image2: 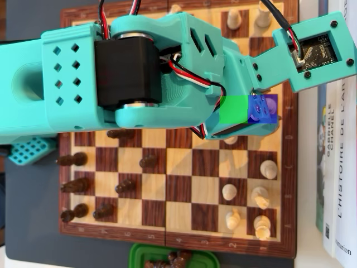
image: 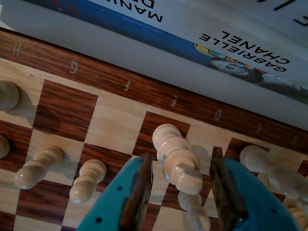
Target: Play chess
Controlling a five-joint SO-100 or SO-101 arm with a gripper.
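Green tray (image2: 140,254) with dark chess pieces (image2: 170,260) below the chessboard (image2: 184,234)

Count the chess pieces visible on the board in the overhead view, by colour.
Light pieces: 10 (one half hidden under the gripper)
Dark pieces: 7
Total: 17
The arm covers much of the board, so more may be hidden. The dark pieces in the green tray are not counted.

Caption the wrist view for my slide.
Open teal gripper straddling a tall white chess piece on the wooden chessboard.
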